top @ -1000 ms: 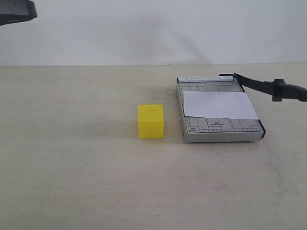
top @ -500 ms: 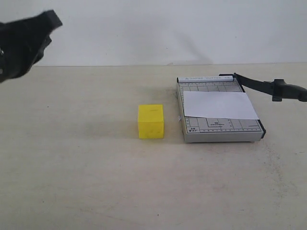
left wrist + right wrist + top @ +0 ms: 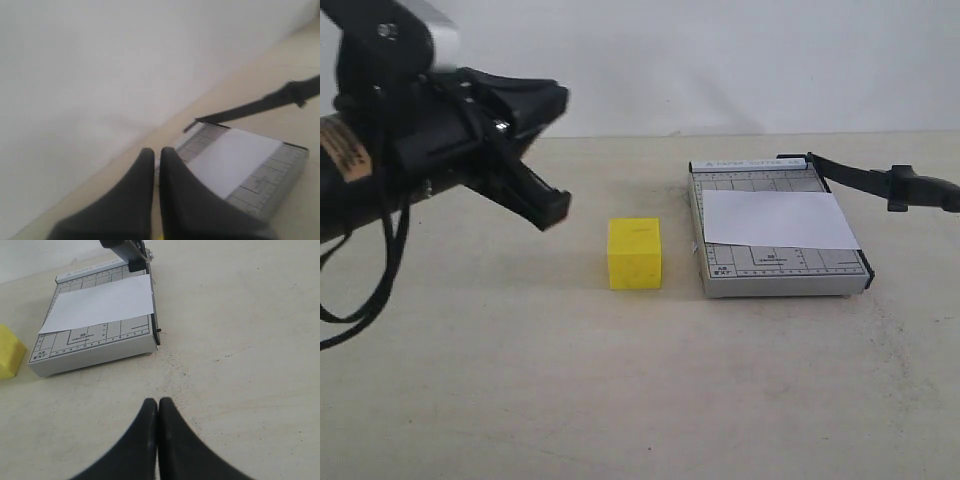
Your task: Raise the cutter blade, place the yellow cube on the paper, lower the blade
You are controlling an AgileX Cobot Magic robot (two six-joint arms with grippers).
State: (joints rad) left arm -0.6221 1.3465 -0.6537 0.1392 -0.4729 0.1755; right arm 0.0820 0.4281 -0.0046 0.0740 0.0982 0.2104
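Yellow cube (image 3: 635, 253) stands on the table (image 3: 620, 400), just beside the grey trimmer board (image 3: 775, 275) on its left in the exterior view, with a narrow gap between them. The paper (image 3: 780, 219) lies flat across the board. The cutter blade (image 3: 865, 178) is raised; it goes from the hinge at the far corner of the board out to the right, and its thick handle hangs above the table.

My left arm reaches in from the left of the exterior view, big and dark, pointing nearly level, high above the table. The left fingers (image 3: 548, 205) are pressed together and hold nothing; the left wrist view shows the 2 tips (image 3: 150, 160) closed, with the board, the paper and the raised blade (image 3: 260, 104) further ahead. The right fingers (image 3: 152, 412) are also closed and empty, above bare table, with the board in front of them.

1 second ago I saw only a small dark piece of this arm in the upper left corner. Now it covers most of the left part of the view. Cube, board, paper and blade are where they were.

The cube is near the left fingers, lower and to the right of their tip, not touching.
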